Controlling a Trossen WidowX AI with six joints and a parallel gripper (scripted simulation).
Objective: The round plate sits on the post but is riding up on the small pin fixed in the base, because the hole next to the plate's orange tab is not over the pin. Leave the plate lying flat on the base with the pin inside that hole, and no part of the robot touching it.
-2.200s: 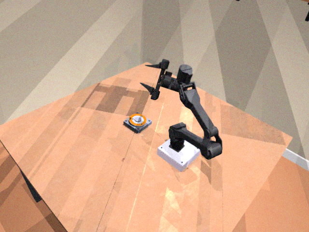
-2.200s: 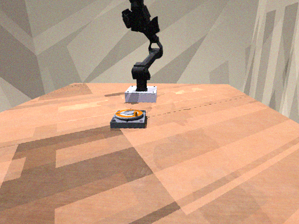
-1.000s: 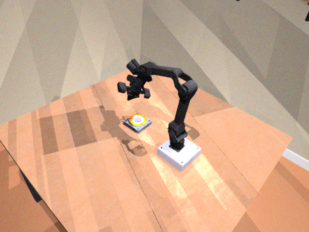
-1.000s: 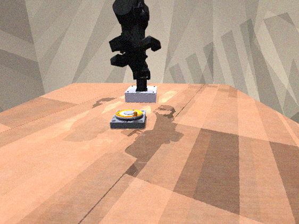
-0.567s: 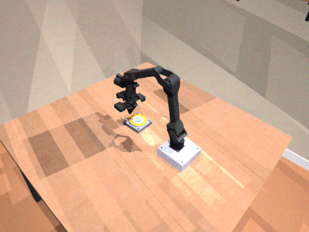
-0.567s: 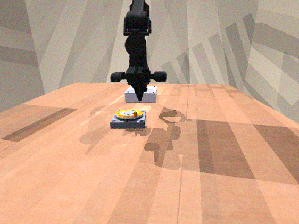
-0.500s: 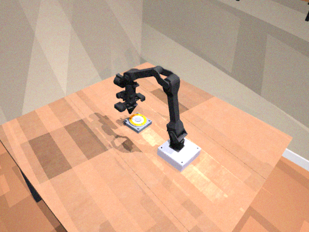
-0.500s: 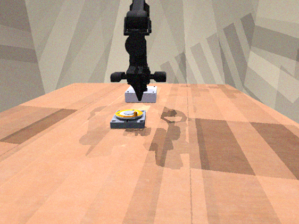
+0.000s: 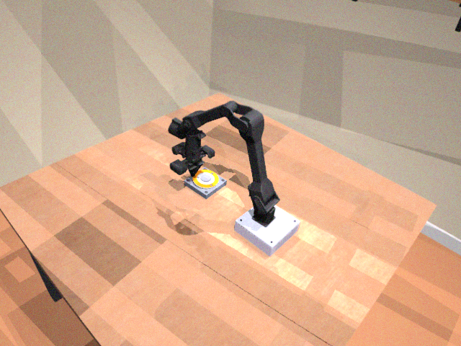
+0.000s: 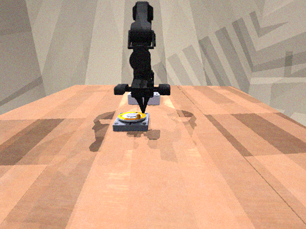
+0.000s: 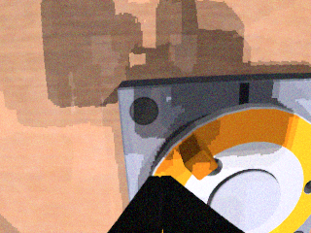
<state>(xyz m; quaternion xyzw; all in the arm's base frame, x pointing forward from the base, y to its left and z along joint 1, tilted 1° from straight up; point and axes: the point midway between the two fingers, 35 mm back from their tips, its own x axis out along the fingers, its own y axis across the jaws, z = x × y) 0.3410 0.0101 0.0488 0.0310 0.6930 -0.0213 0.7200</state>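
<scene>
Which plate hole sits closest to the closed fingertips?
The hole beside the orange tab, just ahead of the gripper; the other rim holes lie far right.
</scene>
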